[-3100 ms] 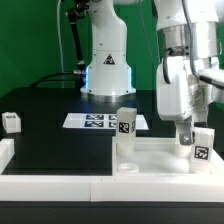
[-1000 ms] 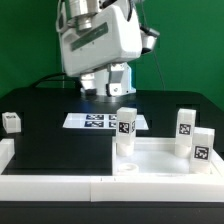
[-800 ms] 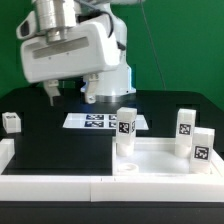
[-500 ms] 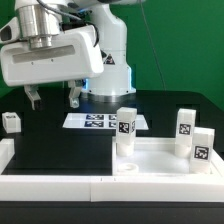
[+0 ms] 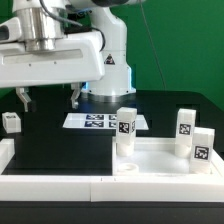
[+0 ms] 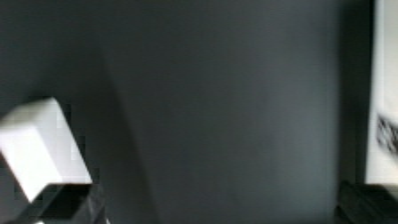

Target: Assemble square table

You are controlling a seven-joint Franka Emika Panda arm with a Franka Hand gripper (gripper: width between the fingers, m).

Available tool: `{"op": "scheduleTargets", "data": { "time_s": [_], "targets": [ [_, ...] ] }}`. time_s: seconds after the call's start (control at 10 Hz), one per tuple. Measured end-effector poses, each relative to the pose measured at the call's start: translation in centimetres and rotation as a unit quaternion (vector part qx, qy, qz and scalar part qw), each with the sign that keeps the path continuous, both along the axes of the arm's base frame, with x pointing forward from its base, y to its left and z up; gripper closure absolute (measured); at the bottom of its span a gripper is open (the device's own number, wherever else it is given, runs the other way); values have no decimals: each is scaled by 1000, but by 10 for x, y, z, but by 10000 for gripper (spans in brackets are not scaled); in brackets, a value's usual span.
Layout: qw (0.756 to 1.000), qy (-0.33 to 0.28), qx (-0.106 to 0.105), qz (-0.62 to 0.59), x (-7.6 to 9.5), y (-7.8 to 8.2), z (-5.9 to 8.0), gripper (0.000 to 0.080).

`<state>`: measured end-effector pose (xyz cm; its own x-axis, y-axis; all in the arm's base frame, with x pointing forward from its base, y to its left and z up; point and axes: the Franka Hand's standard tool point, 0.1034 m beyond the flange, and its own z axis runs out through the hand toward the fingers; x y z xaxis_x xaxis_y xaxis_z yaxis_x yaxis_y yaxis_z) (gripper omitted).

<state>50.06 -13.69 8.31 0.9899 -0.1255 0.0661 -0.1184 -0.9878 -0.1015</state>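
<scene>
The square table's white slab [image 5: 165, 163] lies hollow face up at the exterior view's lower right. Three tagged white legs stand on it: one at its far-left corner [image 5: 126, 131] and two at its right [image 5: 186, 124] [image 5: 203, 145]. A fourth leg [image 5: 11, 122] lies loose on the black worktop at the far left. My gripper [image 5: 48, 97] hangs open and empty above the worktop, just right of that loose leg. The wrist view is blurred; a white block that may be the leg [image 6: 36, 150] shows beside one dark fingertip [image 6: 54, 205].
The marker board [image 5: 95, 121] lies flat on the worktop behind the slab. A low white wall [image 5: 50, 184] edges the worktop's front. The arm's base [image 5: 110, 70] stands at the back centre.
The arm has swept from above the slab's right side across to the exterior view's left and risen slightly. The gripper stays open and empty. The legs have not moved.
</scene>
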Motion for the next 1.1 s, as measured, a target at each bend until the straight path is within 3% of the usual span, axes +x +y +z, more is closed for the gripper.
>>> {"op": "scheduleTargets", "data": {
  "time_s": [0.1,0.3,0.8,0.9,1.0,1.1],
  "targets": [
    [996,52,-16,75,-24,-17,-11,151],
    [984,52,-42,165,-46,-40,-23,151],
    [948,55,-49,311,-52,-48,-25,151],
    [938,71,-71,331,-65,-62,-36,151],
    [943,90,-80,311,-77,-71,-46,151],
    [943,108,-89,303,-81,-72,-52,151]
  ]
}}
